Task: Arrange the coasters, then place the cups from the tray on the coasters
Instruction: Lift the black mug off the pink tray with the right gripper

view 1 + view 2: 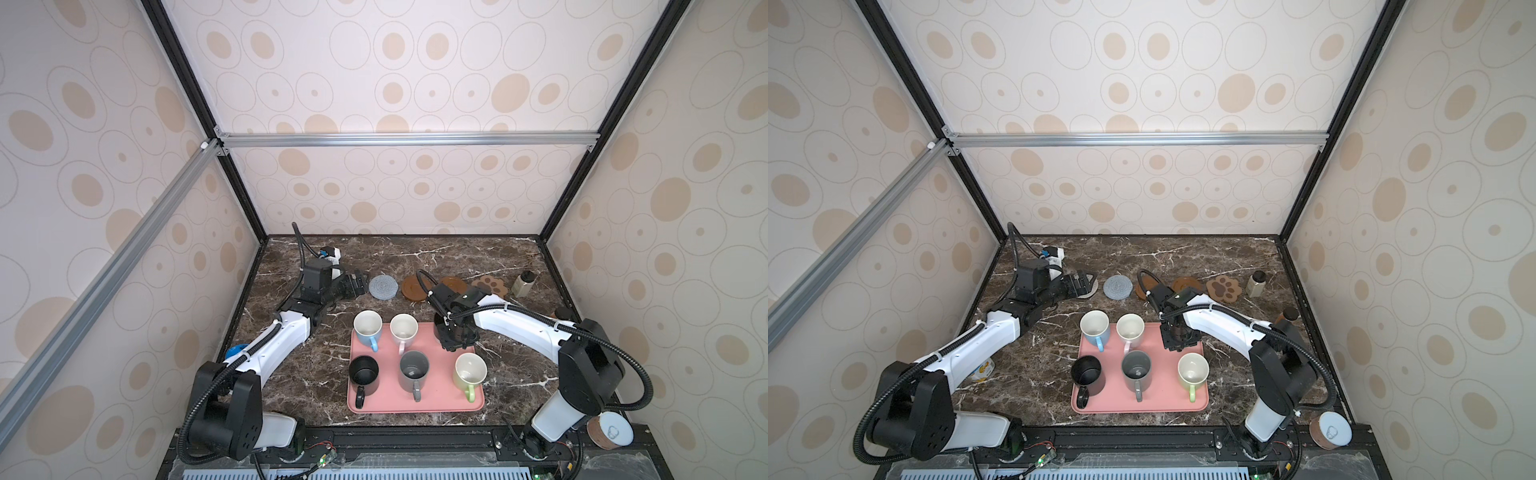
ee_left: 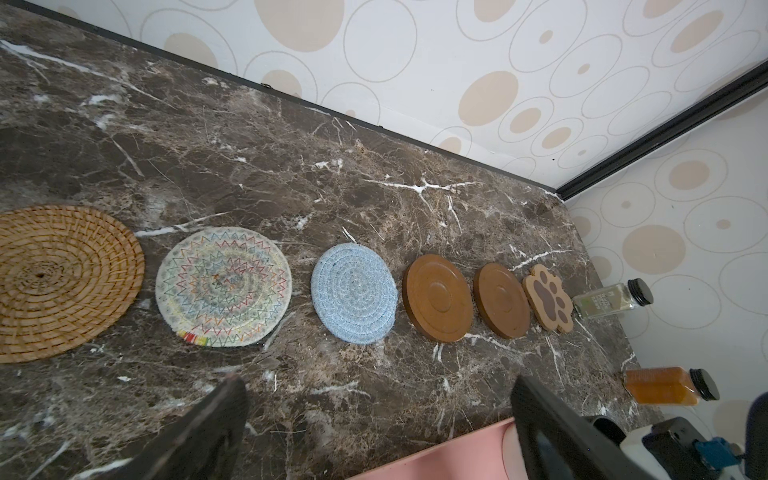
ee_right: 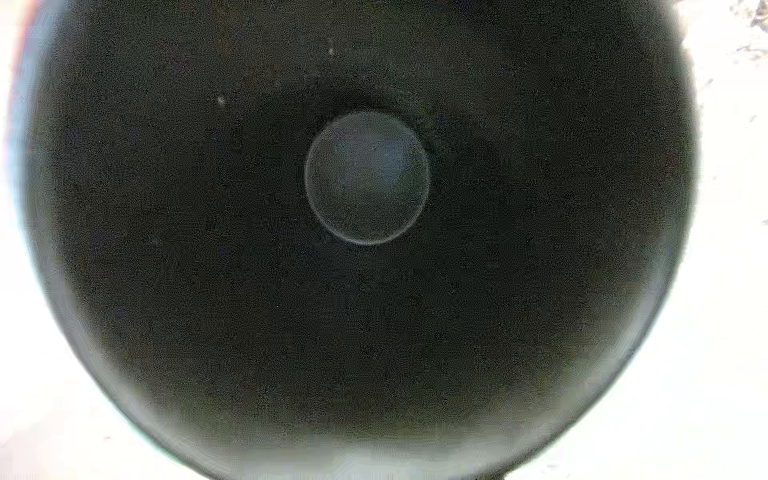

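Six coasters lie in a row along the back: tan rattan [image 2: 62, 282], cream woven [image 2: 224, 286], grey-blue [image 2: 355, 293], two wooden discs [image 2: 438, 297] [image 2: 503, 299] and a paw [image 2: 548, 297]. My left gripper [image 1: 355, 284] hovers open and empty beside the grey-blue coaster [image 1: 383, 286]. The pink tray [image 1: 415, 403] holds light blue [image 1: 368, 326], pink [image 1: 404, 328], black [image 1: 364, 372], grey [image 1: 414, 370] and green [image 1: 470, 370] cups. My right gripper [image 1: 455, 338] points down over the tray's back right corner. The right wrist view looks straight into a second black cup [image 3: 365, 178]; its fingers do not show there.
A clear bottle [image 1: 524, 282] stands right of the paw coaster, with an amber bottle [image 2: 665, 386] nearer the right wall. A white-lidded can [image 1: 611, 430] lies at the front right, and another can [image 1: 982, 370] lies under the left arm.
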### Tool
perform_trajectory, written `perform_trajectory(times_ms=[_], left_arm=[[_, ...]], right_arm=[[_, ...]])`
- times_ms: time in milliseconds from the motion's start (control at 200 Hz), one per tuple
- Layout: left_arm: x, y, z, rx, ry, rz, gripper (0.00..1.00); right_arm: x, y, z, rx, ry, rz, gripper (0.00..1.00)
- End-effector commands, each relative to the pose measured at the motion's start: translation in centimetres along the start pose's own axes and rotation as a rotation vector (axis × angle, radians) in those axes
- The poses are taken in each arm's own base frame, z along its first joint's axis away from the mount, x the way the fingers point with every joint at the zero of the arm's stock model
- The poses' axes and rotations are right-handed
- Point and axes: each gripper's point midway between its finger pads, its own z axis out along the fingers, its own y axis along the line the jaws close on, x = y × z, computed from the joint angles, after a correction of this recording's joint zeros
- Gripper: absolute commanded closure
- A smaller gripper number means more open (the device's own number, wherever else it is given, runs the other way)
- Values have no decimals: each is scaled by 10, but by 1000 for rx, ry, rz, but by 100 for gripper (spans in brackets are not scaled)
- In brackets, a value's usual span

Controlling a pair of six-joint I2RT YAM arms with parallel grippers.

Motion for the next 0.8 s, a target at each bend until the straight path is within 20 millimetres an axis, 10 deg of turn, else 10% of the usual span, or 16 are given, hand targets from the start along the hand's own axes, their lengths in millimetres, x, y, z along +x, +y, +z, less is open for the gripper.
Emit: perform_trajectory(times_ms=[0, 795], left_arm=[[-12, -5, -8, 7, -36, 1, 0], [-11, -4, -11, 1, -40, 2, 0]], right_arm=[[-3, 1, 2, 16, -8, -9, 67], [-8, 2, 5, 18, -17, -16, 89]])
